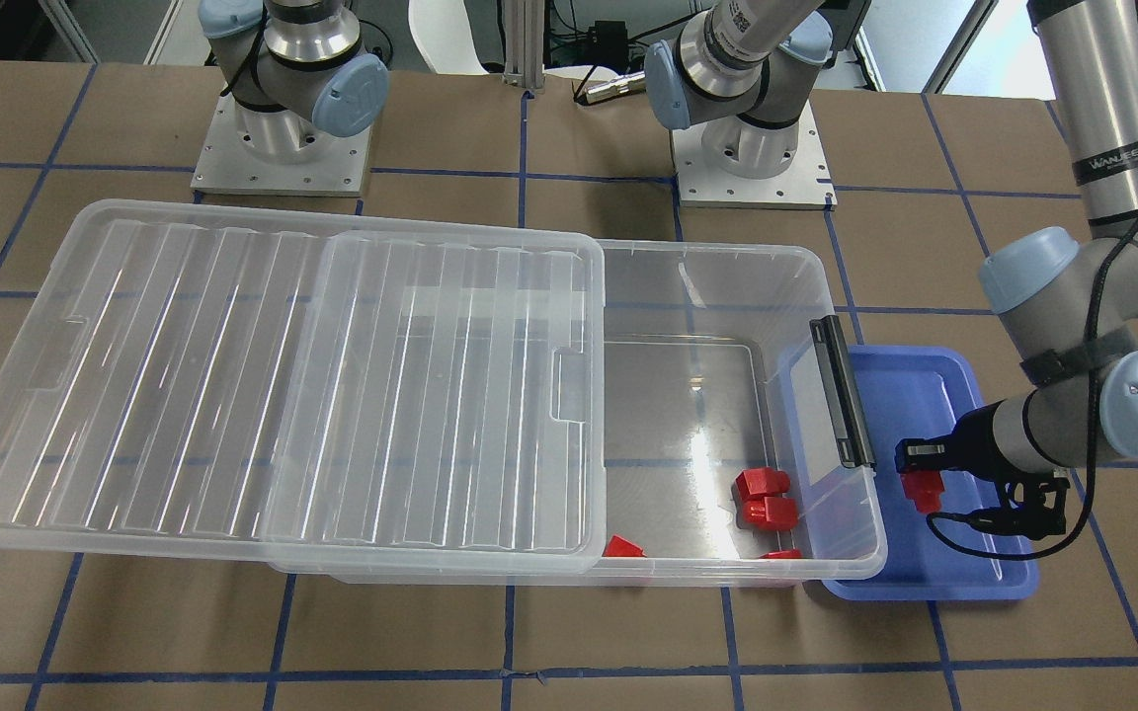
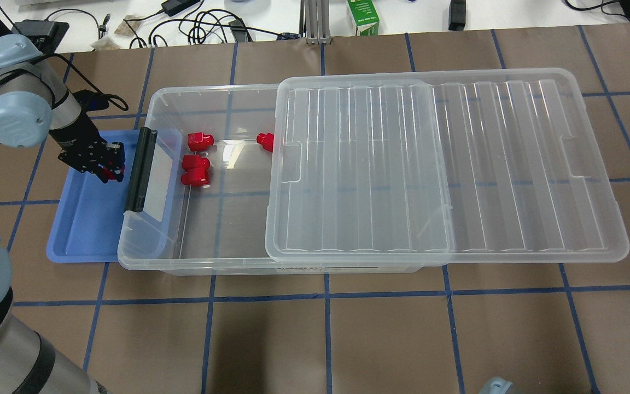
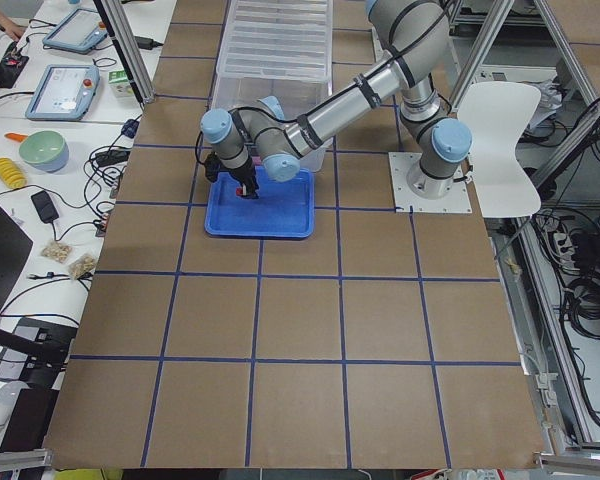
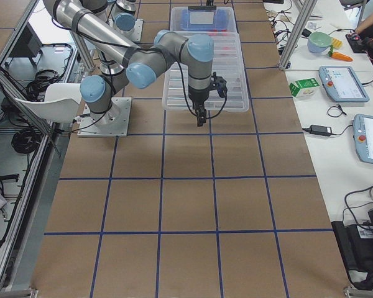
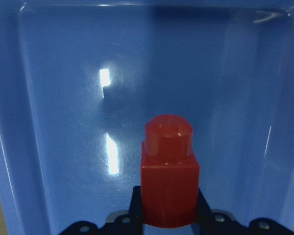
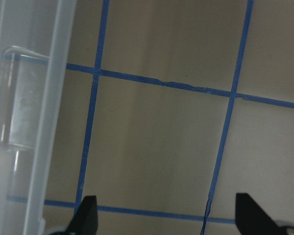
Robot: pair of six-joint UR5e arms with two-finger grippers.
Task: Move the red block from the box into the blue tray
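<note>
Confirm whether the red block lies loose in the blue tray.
No, the left gripper grips the red block between its fingers over the blue tray.

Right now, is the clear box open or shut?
Open: the box has its ribbed lid slid sideways, leaving the end by the black latch uncovered.

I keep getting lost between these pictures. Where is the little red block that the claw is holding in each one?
Front-facing: red block, right side, in the left claw over the blue tray.
Overhead: block at far left.
Exterior left: block upper left of centre.
Exterior right: cannot be made out.
Left wrist: block at bottom centre.
Right wrist: not in it.
Shared landmark: the blue tray under it.
</note>
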